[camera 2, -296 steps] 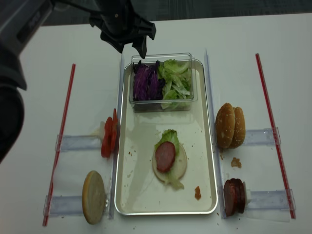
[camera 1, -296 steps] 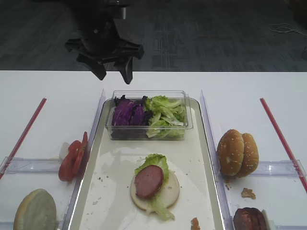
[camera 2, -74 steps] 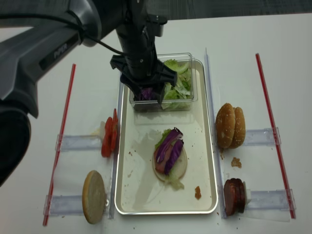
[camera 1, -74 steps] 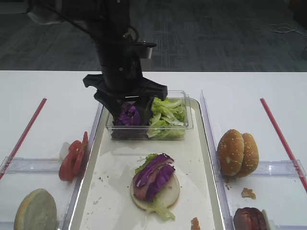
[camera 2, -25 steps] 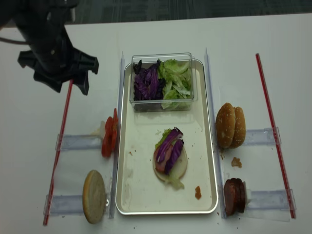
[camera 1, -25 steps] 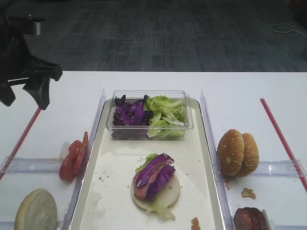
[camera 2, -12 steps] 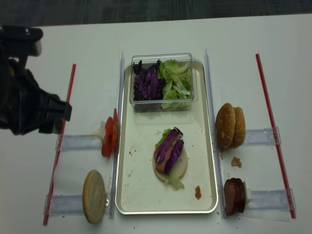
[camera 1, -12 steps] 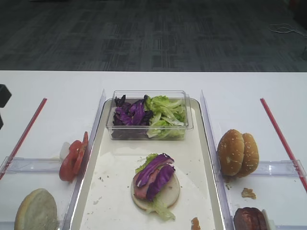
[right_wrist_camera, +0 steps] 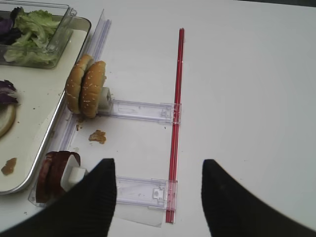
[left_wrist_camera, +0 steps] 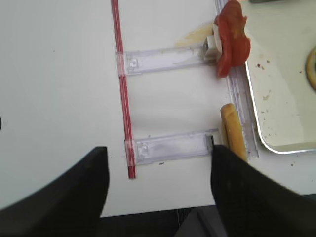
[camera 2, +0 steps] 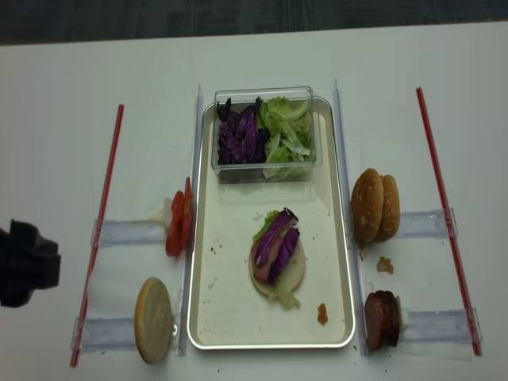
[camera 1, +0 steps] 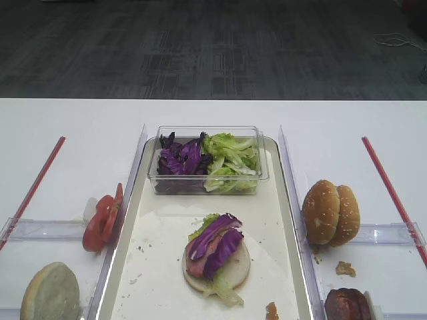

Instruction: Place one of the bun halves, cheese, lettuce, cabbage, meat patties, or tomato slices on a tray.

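The silvery tray (camera 1: 287, 220) runs down the middle of the table. On its floor a pale bun half (camera 1: 238, 265) carries lettuce, a pink slice and purple cabbage strips (camera 1: 217, 241). More cabbage (camera 2: 238, 139) and lettuce (camera 2: 287, 135) fill the clear tub at the tray's far end. Tomato slices (left_wrist_camera: 231, 37) and a bun half (left_wrist_camera: 233, 133) stand left of the tray. Two bun halves (right_wrist_camera: 86, 89) and meat patties (right_wrist_camera: 52, 175) stand to its right. My left gripper (left_wrist_camera: 158, 192) hangs open and empty over the left part of the table. My right gripper (right_wrist_camera: 158, 197) is open and empty above the right holders.
Red strips (camera 1: 33, 187) (camera 1: 390, 193) lie along both sides, with clear plastic holders (left_wrist_camera: 168, 148) (right_wrist_camera: 140, 111) between them and the tray. Crumbs (right_wrist_camera: 98, 136) lie beside the right buns. A dark part of the left arm (camera 2: 25, 263) shows at the left edge.
The left arm has pulled away from the tub, leftwards and towards the front edge, and has left the first high view. Cabbage strips now lie on the stack.
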Robot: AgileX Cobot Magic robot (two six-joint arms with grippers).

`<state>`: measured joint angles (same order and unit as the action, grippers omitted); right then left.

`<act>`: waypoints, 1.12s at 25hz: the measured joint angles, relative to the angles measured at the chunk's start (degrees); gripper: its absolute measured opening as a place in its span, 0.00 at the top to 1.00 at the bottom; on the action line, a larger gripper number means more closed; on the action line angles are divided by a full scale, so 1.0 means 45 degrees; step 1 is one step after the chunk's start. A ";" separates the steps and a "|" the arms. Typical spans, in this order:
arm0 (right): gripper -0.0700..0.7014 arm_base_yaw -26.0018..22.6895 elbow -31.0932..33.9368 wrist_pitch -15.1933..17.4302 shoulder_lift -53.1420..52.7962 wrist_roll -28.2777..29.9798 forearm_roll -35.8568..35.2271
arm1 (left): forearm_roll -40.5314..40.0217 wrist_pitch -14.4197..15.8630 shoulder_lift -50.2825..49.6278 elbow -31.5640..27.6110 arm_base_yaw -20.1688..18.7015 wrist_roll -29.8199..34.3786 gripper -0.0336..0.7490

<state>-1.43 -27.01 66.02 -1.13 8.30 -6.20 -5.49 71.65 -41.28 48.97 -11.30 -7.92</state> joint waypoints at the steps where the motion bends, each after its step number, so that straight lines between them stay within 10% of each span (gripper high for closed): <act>1: 0.38 0.0000 0.0000 0.0000 0.0000 0.0000 0.0000 | 0.0000 0.0029 0.0515 -0.0161 0.0000 0.0052 0.42; 28: 0.38 0.0000 0.0000 0.0000 0.0000 0.0000 0.0000 | 0.0625 -0.0909 0.9337 -0.4622 0.0023 0.1144 0.42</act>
<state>-1.43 -27.01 66.02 -1.13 8.30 -6.20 -2.68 67.55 0.73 28.17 -11.19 -2.77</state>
